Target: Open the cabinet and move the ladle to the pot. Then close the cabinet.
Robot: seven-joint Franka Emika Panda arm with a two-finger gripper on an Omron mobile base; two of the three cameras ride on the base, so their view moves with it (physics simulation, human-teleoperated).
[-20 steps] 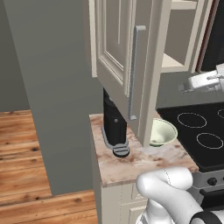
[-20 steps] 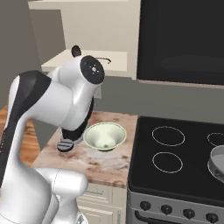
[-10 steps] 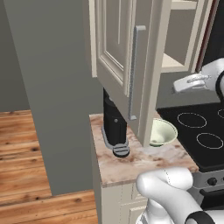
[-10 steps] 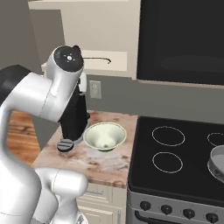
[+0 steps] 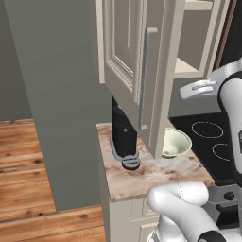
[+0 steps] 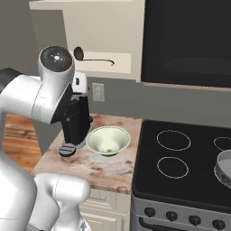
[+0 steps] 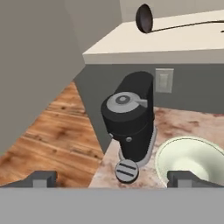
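Now, taking the coffee machine (image 5: 124, 137) as marker, on the marbled counter (image 5: 156, 175): dark, upright, with a round grey disc at its foot. Bare wood floor (image 5: 28, 160) lies left of it, past a grey wall. Directly above it hangs the cabinet (image 5: 134, 66), cream door swung open, edge and long grey bar handle (image 5: 145, 78) facing the room. On the open cabinet shelf above and just right of the machine lies the ladle (image 6: 92, 56), dark bowl toward the machine side, thin handle running right along the shelf board. Just right of the machine, a pale green bowl (image 6: 108, 140) on the counter, near but not touching. Gripper (image 7: 111, 177) hovers above and in front of the machine, at about shelf height; fingers (image 7: 41, 178) spread wide, nothing between them. Further right, black stove (image 6: 185, 167) with ring burners; grey pot (image 6: 224, 169) at its far right edge
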